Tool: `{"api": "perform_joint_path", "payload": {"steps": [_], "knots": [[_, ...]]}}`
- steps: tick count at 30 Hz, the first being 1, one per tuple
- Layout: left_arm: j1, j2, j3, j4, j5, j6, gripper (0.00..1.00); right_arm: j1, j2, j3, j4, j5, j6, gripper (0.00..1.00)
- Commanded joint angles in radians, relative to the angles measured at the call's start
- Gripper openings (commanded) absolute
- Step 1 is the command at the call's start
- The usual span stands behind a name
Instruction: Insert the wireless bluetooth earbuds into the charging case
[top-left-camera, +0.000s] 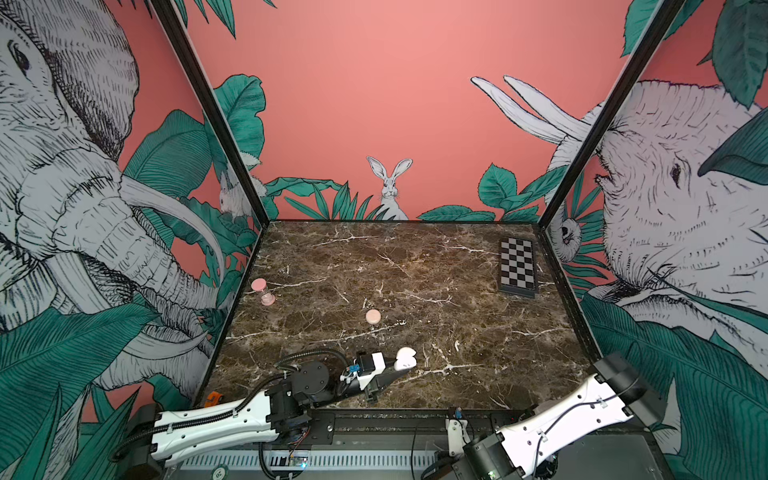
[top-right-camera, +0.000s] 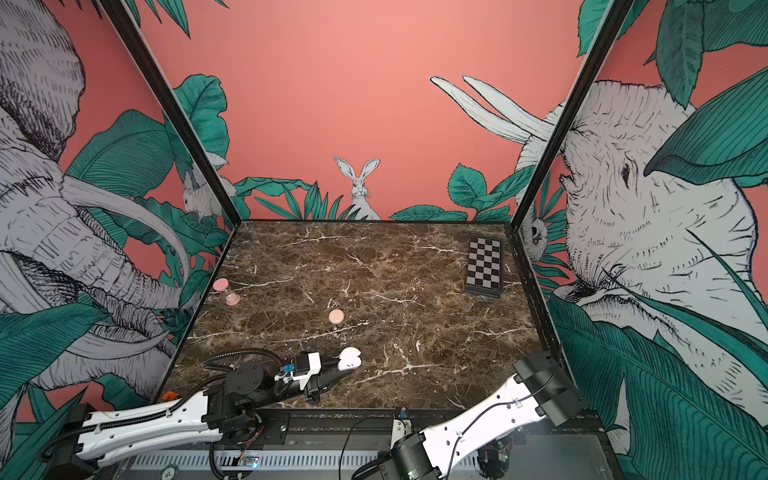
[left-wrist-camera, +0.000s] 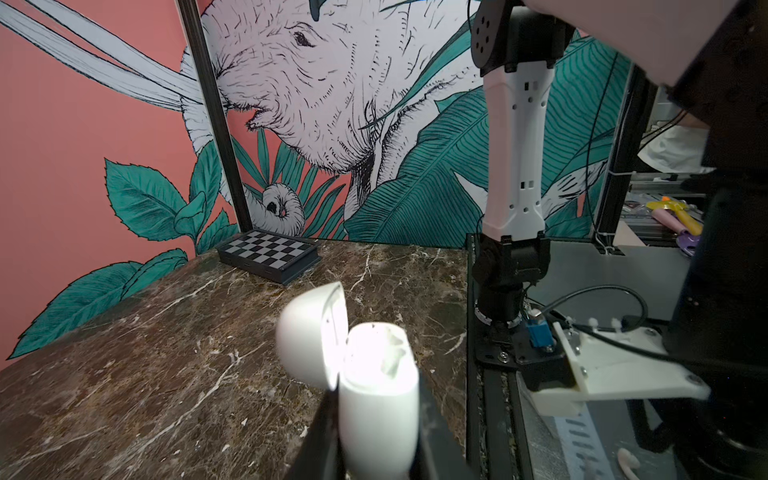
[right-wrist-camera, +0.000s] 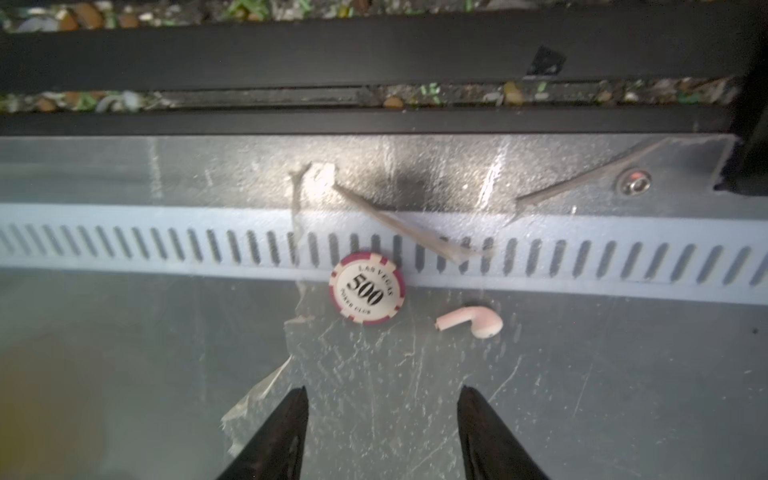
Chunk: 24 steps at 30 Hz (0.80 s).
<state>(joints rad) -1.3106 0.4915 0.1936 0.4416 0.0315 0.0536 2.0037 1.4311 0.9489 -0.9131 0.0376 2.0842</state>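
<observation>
Brown marble table (top-left-camera: 415, 270) under jungle-mural walls, and the left gripper (top-left-camera: 397, 369) is held high near the front edge, clamped on the white charging case (top-left-camera: 405, 358). The left wrist view brings it close: lid (left-wrist-camera: 309, 332) standing open, black fingers (left-wrist-camera: 434, 432) pressing both sides, though glare washes out the sockets inside. Over to the right wrist view, catching the right gripper (right-wrist-camera: 383, 390): jaws apart, nothing between them, above a grey plate (right-wrist-camera: 124, 353) in front of the table's near edge. One pinkish earbud (right-wrist-camera: 471, 321) lies there, near a poker chip (right-wrist-camera: 366, 288). In both top views that gripper is out of sight at the near edge. Far right sits a checkered box (top-left-camera: 517, 268). The pale flecks on the marble are veins, not buds.
</observation>
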Motion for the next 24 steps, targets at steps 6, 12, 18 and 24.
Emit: {"api": "perform_joint_path", "payload": {"steps": [6,12,18,24], "knots": [[-0.016,-0.03,0.03,-0.027,-0.007,0.024,0.0,-0.019,-0.004,0.014,-0.178,0.009,0.625,0.58],[-0.019,-0.033,0.033,-0.039,-0.011,0.027,0.0,-0.011,-0.027,-0.05,-0.128,-0.057,0.628,0.55],[-0.018,-0.014,0.039,-0.038,-0.03,0.04,0.0,0.003,-0.075,-0.169,0.003,-0.056,0.62,0.53],[-0.019,0.011,0.054,-0.046,-0.044,0.045,0.0,0.059,-0.073,-0.193,0.095,-0.055,0.622,0.51]]}}
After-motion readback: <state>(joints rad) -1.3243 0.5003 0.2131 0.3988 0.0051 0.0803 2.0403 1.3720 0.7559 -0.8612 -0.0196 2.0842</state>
